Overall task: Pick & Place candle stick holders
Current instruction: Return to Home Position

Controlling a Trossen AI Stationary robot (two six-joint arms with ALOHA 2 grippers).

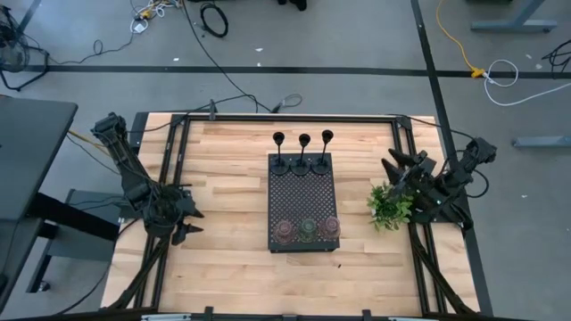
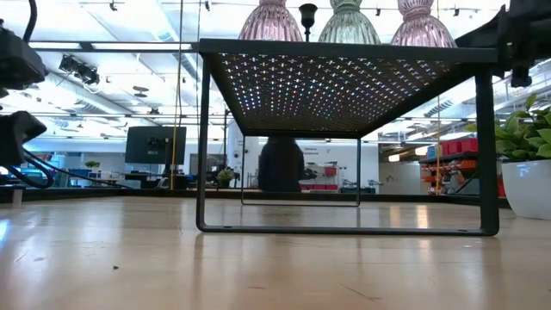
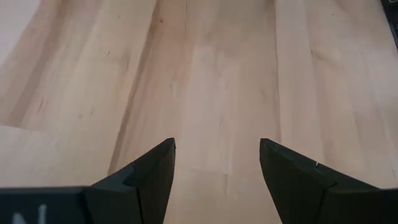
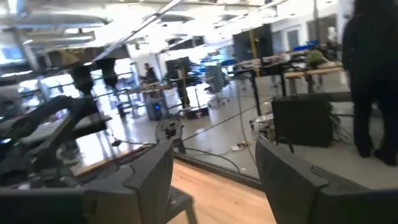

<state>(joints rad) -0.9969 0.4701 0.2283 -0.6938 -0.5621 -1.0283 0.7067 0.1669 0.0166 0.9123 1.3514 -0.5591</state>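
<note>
All six candle stick holders (image 1: 285, 231) up on the tray (image 1: 302, 198), black stems (image 1: 303, 153) far edge, glass ones (image 1: 308, 231) near. Left gripper (image 1: 189, 223) spread empty over the bench (image 1: 223, 178), right gripper (image 1: 397, 169) likewise near the plant (image 1: 390, 207) (close). Could snag leaves swinging home, jolting plant.

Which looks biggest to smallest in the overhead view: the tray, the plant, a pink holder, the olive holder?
1. Tray, clearly the largest.
2. Plant.
3. Pink holder and olive holder: these look alike in size from above, so I would not rank one over the other.
</note>
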